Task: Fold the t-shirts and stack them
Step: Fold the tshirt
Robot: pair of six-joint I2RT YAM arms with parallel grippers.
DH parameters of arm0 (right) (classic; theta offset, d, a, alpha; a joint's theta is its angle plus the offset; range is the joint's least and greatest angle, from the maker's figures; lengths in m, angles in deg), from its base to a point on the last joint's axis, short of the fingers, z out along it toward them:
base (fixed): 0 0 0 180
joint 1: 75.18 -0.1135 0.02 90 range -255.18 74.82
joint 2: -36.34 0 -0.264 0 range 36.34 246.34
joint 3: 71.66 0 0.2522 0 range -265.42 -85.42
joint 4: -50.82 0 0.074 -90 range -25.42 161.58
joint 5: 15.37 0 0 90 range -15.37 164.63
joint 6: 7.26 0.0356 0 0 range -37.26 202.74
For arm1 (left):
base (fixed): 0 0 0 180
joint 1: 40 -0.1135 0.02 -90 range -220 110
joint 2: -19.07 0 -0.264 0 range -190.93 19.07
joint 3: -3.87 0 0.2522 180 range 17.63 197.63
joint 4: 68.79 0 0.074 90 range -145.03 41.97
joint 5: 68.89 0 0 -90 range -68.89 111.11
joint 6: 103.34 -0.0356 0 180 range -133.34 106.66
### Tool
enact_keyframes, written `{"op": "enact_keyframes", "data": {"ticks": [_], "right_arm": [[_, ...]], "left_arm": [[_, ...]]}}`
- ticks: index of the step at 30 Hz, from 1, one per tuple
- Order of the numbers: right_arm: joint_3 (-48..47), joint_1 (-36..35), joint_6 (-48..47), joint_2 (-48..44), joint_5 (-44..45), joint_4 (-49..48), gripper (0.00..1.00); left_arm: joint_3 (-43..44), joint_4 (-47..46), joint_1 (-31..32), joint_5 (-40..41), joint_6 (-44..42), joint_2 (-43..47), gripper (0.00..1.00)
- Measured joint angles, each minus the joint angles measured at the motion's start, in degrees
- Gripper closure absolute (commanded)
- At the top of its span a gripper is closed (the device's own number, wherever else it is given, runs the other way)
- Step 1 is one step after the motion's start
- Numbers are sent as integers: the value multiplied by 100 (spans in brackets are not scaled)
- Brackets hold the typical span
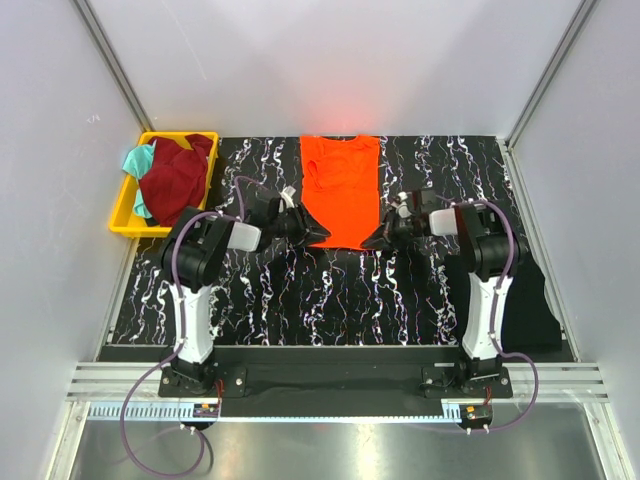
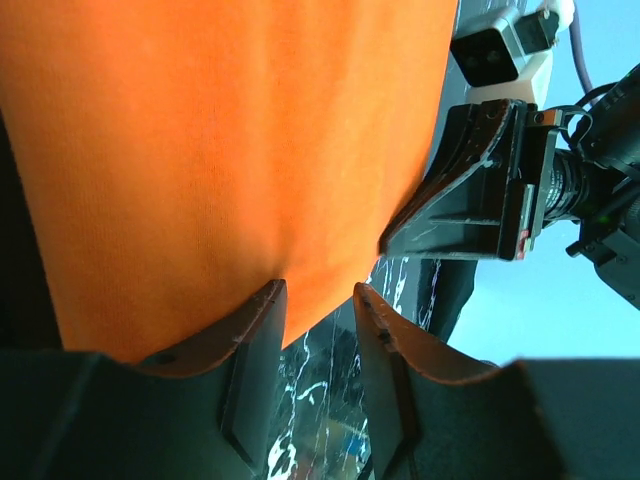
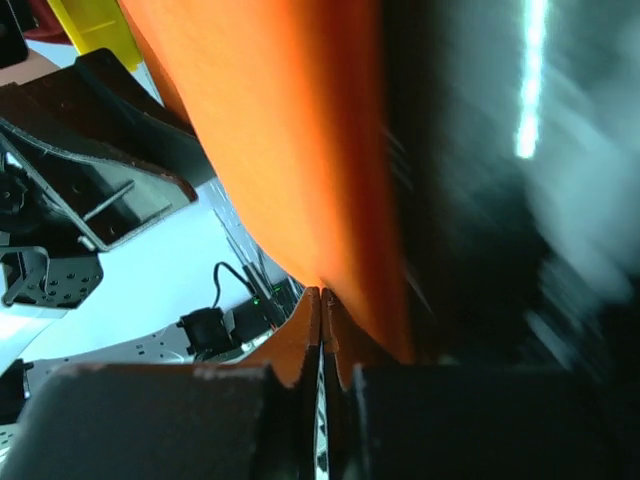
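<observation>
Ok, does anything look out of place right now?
Only at the yellow bin: the teal shirt spills over its left rim beside the crumpled maroon shirt. The orange shirt lies flat.

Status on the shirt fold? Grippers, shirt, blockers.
Left gripper open at the orange t-shirt near hem. Right gripper shut on its other near corner. Shirt lies part folded. Maroon t-shirt and teal t-shirt in yellow bin; nothing blocking.

Yellow bin (image 1: 140,230) at marbled mat's (image 1: 330,300) far-left corner
</observation>
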Motion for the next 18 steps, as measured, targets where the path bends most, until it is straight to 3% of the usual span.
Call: {"op": "enact_keyframes", "data": {"ticks": [6, 12, 13, 18], "right_arm": [[691, 479, -133, -601, 201, 310, 96], [1045, 527, -304, -1543, 1049, 1281, 66], [1119, 522, -267, -1738, 1154, 1370, 55], [1388, 507, 166, -2404, 1593, 1414, 39]], "left_arm": [[-372, 367, 2, 52, -267, 496, 53], [-586, 1421, 101, 538, -494, 1836, 42], [-645, 1493, 125, 636, -481, 2090, 41], [-1445, 1543, 343, 1561, 122, 3646, 40]]}}
